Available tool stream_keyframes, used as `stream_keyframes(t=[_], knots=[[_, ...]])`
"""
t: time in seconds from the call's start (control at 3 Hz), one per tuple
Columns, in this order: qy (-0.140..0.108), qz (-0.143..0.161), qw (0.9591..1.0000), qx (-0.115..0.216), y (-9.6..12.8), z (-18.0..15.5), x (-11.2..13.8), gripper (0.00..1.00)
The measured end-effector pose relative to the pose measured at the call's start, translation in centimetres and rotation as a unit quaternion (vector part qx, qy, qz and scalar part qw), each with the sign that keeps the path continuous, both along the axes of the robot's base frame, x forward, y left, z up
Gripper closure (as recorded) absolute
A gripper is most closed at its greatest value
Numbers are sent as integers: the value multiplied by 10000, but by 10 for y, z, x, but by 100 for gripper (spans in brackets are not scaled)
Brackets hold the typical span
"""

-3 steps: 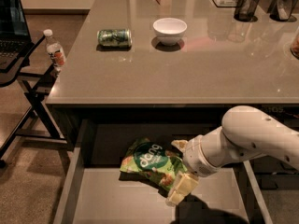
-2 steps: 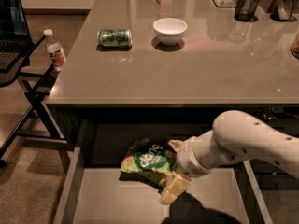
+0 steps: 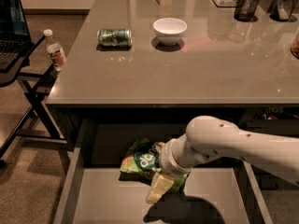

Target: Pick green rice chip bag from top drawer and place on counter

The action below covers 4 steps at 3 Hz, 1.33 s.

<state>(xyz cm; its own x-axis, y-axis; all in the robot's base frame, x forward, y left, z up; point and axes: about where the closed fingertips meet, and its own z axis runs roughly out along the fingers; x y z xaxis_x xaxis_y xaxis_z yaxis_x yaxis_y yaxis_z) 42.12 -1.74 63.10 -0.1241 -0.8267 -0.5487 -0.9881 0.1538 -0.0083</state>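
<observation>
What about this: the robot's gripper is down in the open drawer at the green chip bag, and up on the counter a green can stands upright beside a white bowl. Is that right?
Not quite. The camera view shows the green can lying on its side, not upright, on the counter beside the white bowl. The rest holds: the gripper is down in the open drawer at the chip bag.

Arm (image 3: 233, 143) reaches from rt, gripper (image 3: 160, 185) low centre, angled down.

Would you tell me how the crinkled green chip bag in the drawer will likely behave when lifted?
The crinkled light-green chip bag looks floppy; it may sag or crumple. Puffed, it is probably light for its size. The claw is at its edge, inside the grey drawer.
</observation>
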Motion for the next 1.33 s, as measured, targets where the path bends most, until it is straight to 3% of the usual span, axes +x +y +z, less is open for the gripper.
stream_keyframes(t=[0.33,0.67,1.33], knots=[[123,56,9999,-47,-7,-16,9,0],[140,52,9999,-48,-8,-17,9,17],[140,53,9999,-48,-8,-17,9,64]])
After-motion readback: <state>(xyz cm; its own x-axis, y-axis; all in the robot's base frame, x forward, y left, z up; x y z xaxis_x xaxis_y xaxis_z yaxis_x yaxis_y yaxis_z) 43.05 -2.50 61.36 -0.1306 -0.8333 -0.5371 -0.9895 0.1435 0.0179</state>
